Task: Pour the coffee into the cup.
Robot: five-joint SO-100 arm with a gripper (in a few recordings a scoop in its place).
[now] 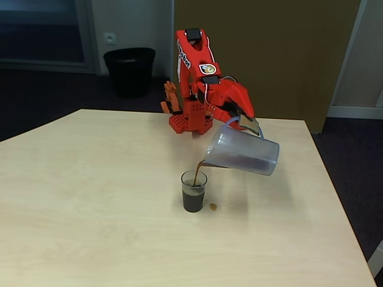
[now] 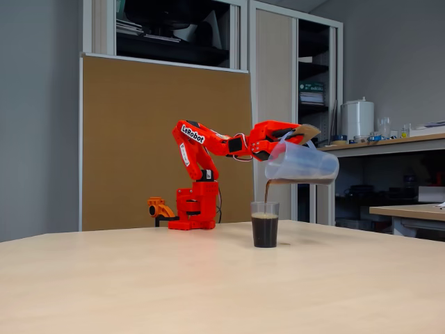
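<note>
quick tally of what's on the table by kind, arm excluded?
Jug, tipped and held by the tool: 1
Cup, upright with coffee inside: 1
Small brown spot on the table beside the cup, likely spilled coffee: 1
Total: 3

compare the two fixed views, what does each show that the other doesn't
One fixed view alone shows a brown drip on the table beside the cup, plus a black bin. The other fixed view alone shows a white canister on a counter behind. Both share the end effector gripping the tilted jug by its handle, with coffee streaming into the cup.
</note>
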